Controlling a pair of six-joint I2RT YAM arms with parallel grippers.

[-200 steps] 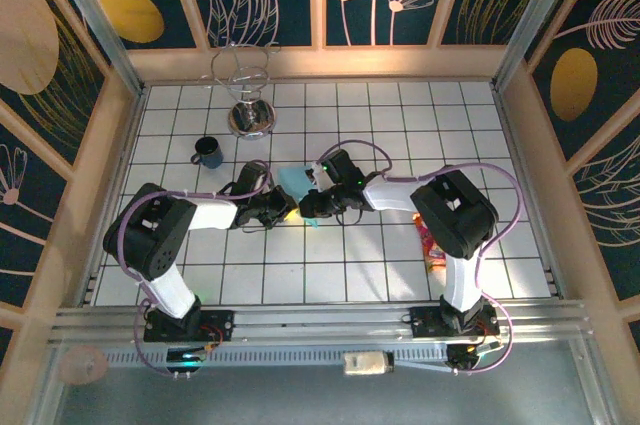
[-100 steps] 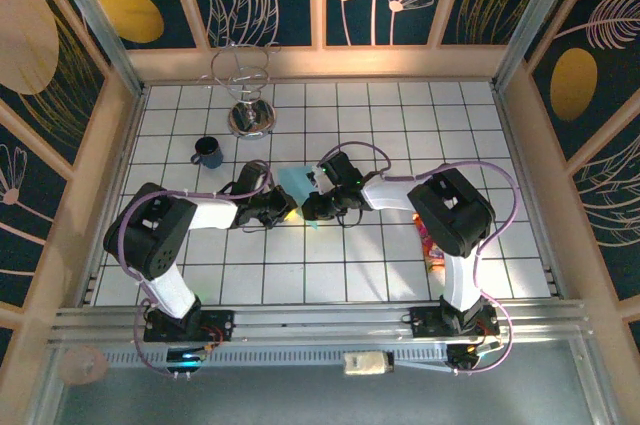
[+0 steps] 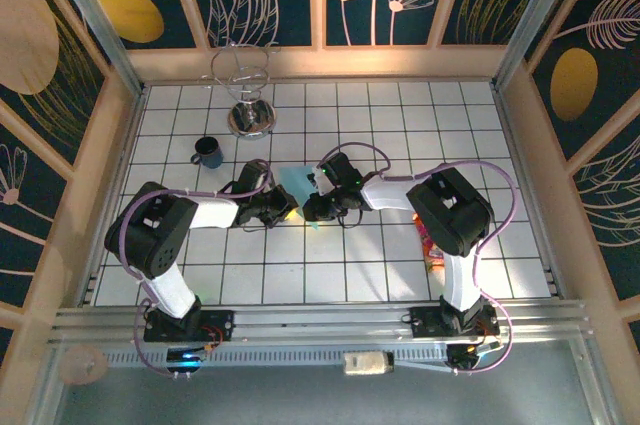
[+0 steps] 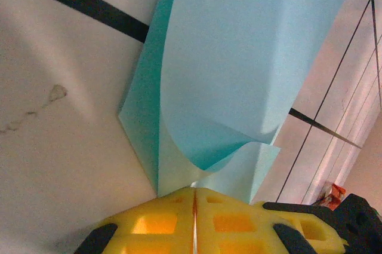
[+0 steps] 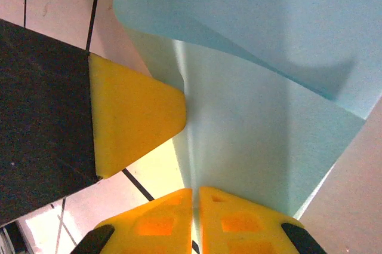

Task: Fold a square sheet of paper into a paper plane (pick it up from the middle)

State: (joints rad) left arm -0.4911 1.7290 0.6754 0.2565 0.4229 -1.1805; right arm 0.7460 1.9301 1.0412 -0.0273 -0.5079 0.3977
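Looking in from the near edge, you have the orange-red snack packet lying on the tiles beside the right arm. Farther in, mid-table, your left gripper and right gripper meet almost tip to tip. The left has its yellow jaws pressed together, the right has its jaws slightly apart, at the near edge of the light-blue sheet, which is partly folded, with one flap curling up off the tiles. Beyond, to the left, stands a dark mug, and near the back wall a wire stand.
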